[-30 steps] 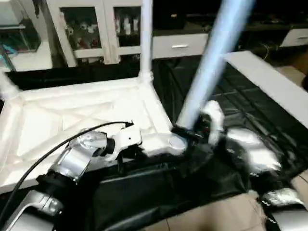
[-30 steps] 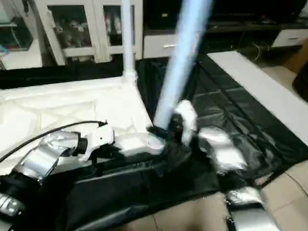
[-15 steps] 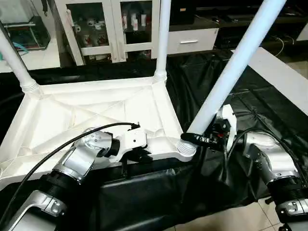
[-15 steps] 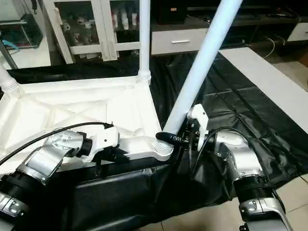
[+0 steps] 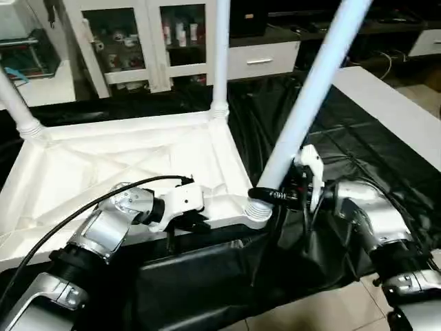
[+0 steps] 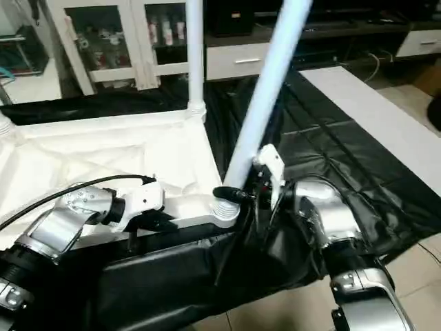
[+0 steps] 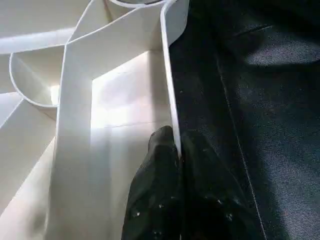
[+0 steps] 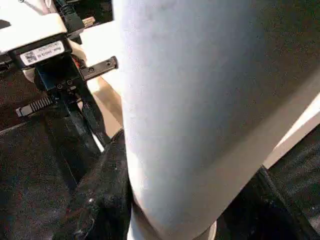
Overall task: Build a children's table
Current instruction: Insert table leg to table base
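Fingers first: left gripper (image 7: 176, 165) is pinched tight on the near side wall of the tabletop (image 5: 124, 158), one finger each side of it. Right gripper (image 5: 265, 195) is clamped around the base of the tilted leg (image 5: 310, 96), right above the near right corner socket (image 5: 256, 210). Tabletop lies upside down, ribs up, on the black-covered counter (image 5: 344, 145), near its front edge. Two more legs (image 5: 220, 55) stand in the far corner sockets.

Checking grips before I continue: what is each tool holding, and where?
Left tool: thin side rim of white plastic ribbed tabletop. Right tool: leaning white tapered tube leg, just above its corner socket.
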